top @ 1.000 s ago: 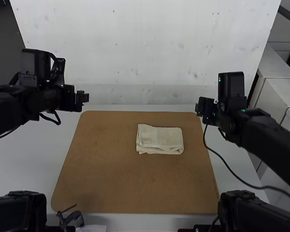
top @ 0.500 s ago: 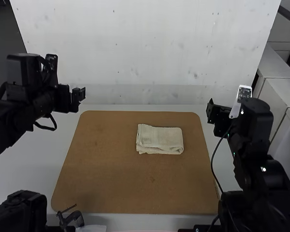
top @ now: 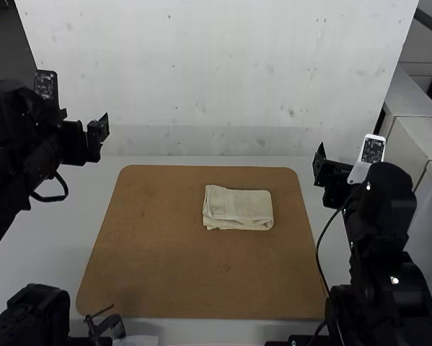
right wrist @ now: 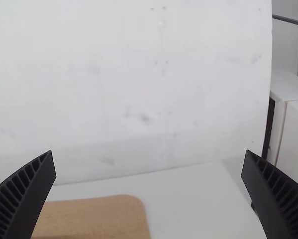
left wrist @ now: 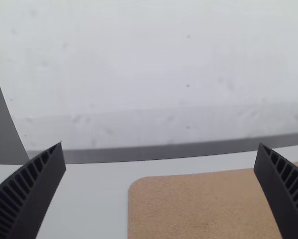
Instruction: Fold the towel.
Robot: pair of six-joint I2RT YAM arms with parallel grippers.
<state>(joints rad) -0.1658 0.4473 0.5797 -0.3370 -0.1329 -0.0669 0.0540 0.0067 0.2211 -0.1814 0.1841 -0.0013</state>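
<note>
In the high view a cream towel (top: 238, 208) lies folded into a small rectangle, right of centre on the brown board, with layered edges at its left and front. Left of the board, raised and apart from the towel, is my left gripper (top: 99, 132). My right gripper (top: 319, 163) is held up by the board's back right corner, also away from the towel. The left wrist view has the left gripper (left wrist: 160, 149) with its fingers wide apart and nothing between them. Equally wide and bare is the right gripper (right wrist: 149, 153) in the right wrist view.
The brown board (top: 165, 274) lies on a white table (top: 53, 238), with a pale upright panel (top: 216, 79) behind it. White cabinets (top: 410, 137) stand at the right. A small dark clamp-like object (top: 107, 326) is at the table's front edge.
Both arms have drawn back toward their own sides, the left one leftward and the right one rightward and nearer its base. The towel has stayed where it was.
</note>
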